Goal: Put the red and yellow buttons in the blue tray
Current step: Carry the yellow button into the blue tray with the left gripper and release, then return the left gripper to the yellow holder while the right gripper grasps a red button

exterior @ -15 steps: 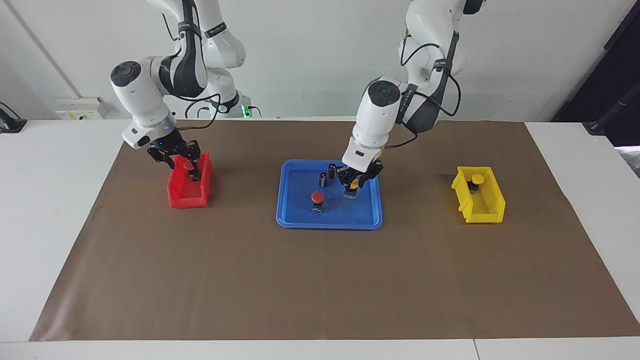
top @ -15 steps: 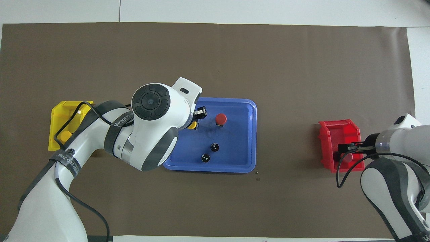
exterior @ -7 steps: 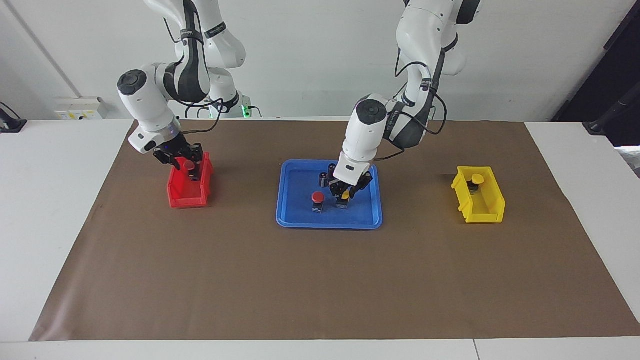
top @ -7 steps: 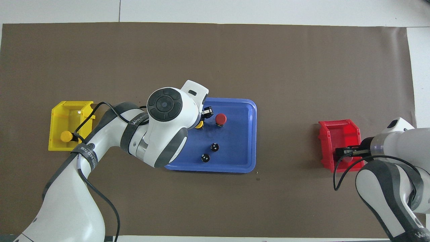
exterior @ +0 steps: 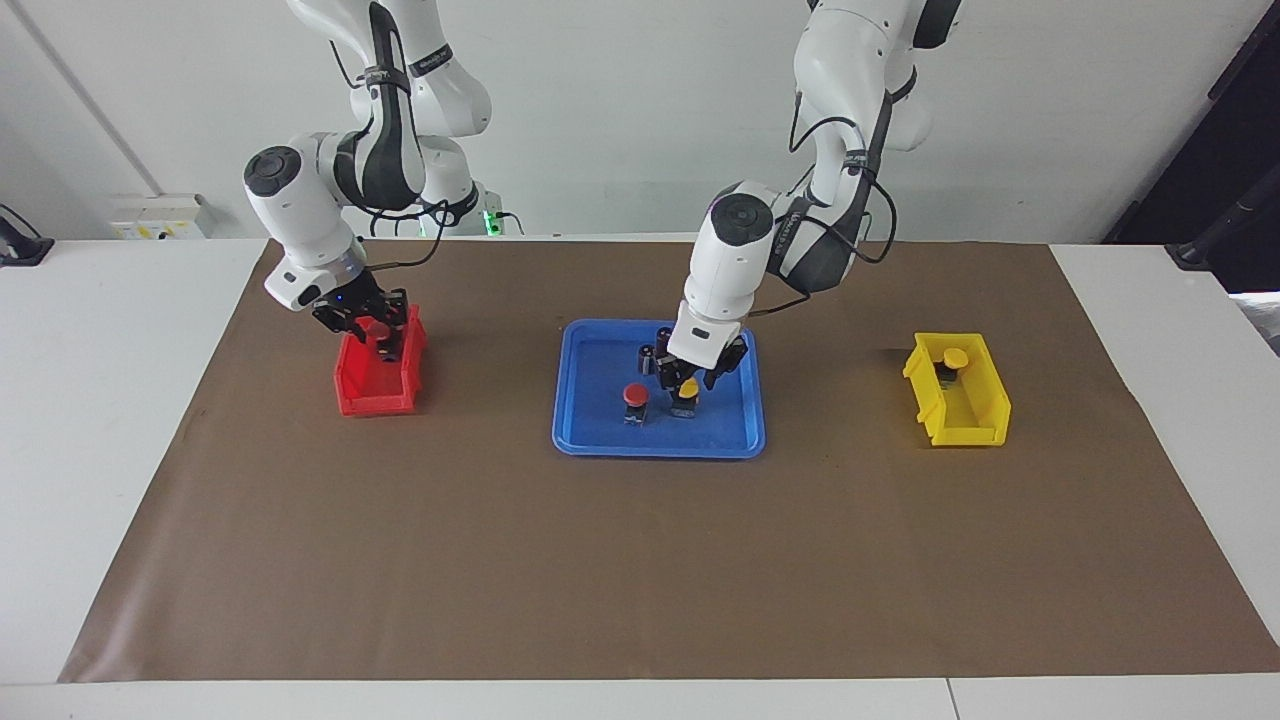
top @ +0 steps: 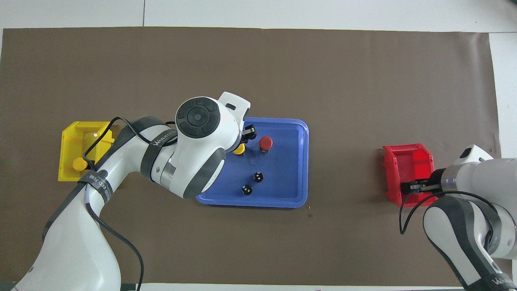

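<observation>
Buttons are split between containers on the brown-papered worktop (exterior: 640,560): one red-capped push button (exterior: 634,397) and one yellow-capped push button (exterior: 686,393) stand upright in the wide shallow blue plastic tray (exterior: 590,440), beside two small dark cylinders (top: 252,183).

The left end effector (exterior: 688,385) sits low over the yellow one, apparently setting it down; grip undeterminable. The right end effector (exterior: 372,333) reaches into the small red bin (exterior: 375,400) around a second red button (exterior: 377,327); grip unclear. Another yellow button (exterior: 955,358) waits in the yellow bin (exterior: 975,420).

"WANJEED" is legible on the left arm's strap.
</observation>
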Robot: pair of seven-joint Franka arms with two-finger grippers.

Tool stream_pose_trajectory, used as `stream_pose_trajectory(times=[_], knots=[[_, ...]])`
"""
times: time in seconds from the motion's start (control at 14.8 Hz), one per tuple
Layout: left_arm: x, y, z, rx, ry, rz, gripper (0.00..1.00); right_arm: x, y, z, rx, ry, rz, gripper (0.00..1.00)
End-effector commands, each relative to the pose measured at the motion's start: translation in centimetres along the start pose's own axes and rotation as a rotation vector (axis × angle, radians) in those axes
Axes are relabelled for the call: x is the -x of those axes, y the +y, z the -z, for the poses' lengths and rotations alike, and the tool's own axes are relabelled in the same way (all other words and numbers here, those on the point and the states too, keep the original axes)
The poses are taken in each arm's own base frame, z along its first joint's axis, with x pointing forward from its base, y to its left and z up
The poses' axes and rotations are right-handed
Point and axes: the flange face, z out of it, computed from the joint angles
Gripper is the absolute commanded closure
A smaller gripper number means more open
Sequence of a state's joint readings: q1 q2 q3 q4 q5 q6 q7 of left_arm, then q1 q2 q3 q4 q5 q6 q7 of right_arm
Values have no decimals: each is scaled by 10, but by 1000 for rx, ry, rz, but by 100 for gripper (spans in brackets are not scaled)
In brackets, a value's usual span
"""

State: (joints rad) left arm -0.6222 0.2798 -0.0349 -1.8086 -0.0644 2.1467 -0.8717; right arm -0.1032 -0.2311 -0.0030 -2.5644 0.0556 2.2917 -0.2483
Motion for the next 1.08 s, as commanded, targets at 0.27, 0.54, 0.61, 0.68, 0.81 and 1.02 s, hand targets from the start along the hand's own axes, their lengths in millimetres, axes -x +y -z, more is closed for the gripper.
stream_pose_trajectory(times=[0.27,0.54,0.61,0.68,0.81,1.02], knots=[[-91,-144,73,-154,1,-55,9,4,4,-4,-14,2,29,72],[-138,-232,74,-163,-51,-171,6,-28,8,36,-31,-46,36,73],[-142,-248,72,-165,-68,-195,7,-39,7,56,-33,-59,41,73],[-143,-265,75,-161,-67,-215,8,-51,4,75,-36,-67,43,73],[-145,-304,84,-151,-63,-263,9,-72,-12,113,-32,-58,33,73],[-143,-340,75,-144,-55,-277,12,-114,-110,152,-23,-1,-17,73]])
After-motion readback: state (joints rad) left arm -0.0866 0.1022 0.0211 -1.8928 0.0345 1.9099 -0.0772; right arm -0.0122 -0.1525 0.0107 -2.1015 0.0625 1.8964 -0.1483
